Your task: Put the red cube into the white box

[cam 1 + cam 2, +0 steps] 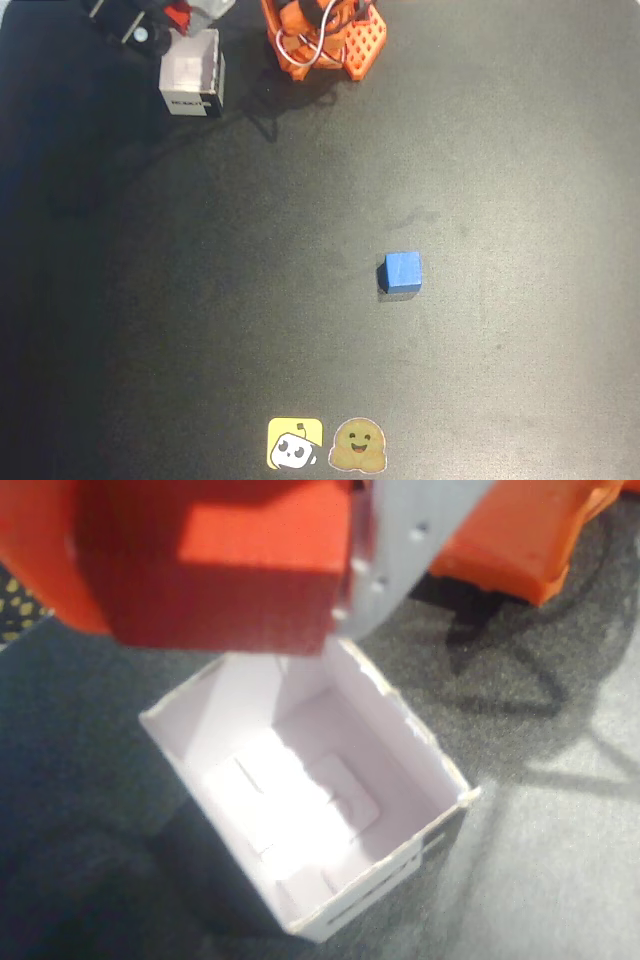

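Note:
In the wrist view my gripper (215, 590) is shut on the red cube (240, 570), with an orange finger (40, 565) on its left and a pale grey finger (415, 535) on its right. Directly below the cube the white box (310, 800) stands open-topped, its bright inside bare. From overhead the white box (192, 72) sits at the top left of the black table, its dark label facing the front. The gripper (172, 20) hangs over the box's far edge with a bit of the red cube (178, 14) showing.
A blue cube (402, 272) lies alone right of the table's middle. The orange arm base (330, 35) stands at the top centre, right of the box. Two stickers, a yellow one (295, 444) and a tan one (358, 445), lie flat at the front edge.

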`<state>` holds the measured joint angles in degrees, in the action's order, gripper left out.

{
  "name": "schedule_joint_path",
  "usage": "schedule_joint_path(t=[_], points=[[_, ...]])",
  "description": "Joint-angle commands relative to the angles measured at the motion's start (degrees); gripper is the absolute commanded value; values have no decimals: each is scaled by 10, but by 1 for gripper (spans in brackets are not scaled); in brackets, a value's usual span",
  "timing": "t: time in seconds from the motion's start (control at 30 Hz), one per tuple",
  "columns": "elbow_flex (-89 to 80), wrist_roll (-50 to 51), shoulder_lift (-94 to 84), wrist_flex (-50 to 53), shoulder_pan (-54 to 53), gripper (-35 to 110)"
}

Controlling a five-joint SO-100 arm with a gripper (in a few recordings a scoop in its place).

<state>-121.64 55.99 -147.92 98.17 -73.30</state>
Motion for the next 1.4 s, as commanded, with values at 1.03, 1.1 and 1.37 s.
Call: schedule_joint_path(t=[1.03, 1.1, 1.37], points=[[-164, -18, -93, -116, 7, 10], [-177, -18, -121, -118, 11, 14], [-198, -30, -135, -141, 18, 24]])
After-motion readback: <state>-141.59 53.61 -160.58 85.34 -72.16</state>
